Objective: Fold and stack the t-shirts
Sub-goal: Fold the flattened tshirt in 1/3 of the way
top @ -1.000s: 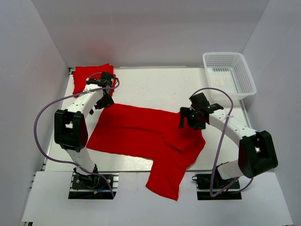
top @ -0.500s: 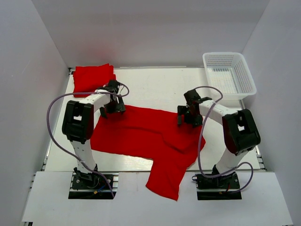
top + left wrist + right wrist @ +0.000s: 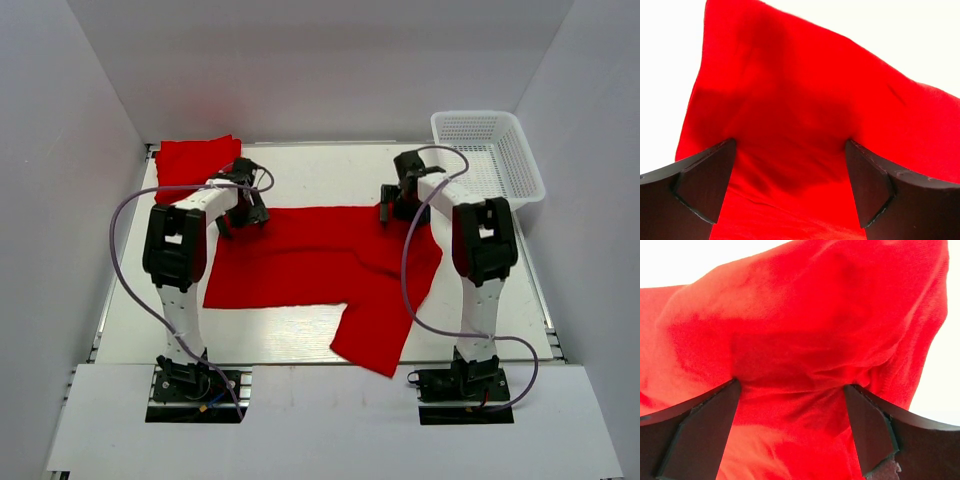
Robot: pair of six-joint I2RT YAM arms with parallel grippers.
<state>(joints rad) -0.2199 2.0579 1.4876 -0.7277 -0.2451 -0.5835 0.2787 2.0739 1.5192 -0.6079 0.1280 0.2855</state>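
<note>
Red cloth fills both wrist views. One t-shirt (image 3: 310, 265) lies spread across the middle of the counter (image 3: 320, 170), with one part reaching toward the near edge. The left tool (image 3: 243, 215) is at its far left corner and the right tool (image 3: 399, 210) at its far right corner, each with fingers wide apart and cloth bunched between them. A folded t-shirt (image 3: 190, 160) lies far left, and a white basket (image 3: 490, 150) stands far right.

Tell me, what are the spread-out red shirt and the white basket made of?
The spread t-shirt looks like soft, matte red cloth, maybe cotton: it wrinkles and sags, and fine threads show close up. The basket looks like stiff white plastic, moulded into a mesh of holes.
</note>
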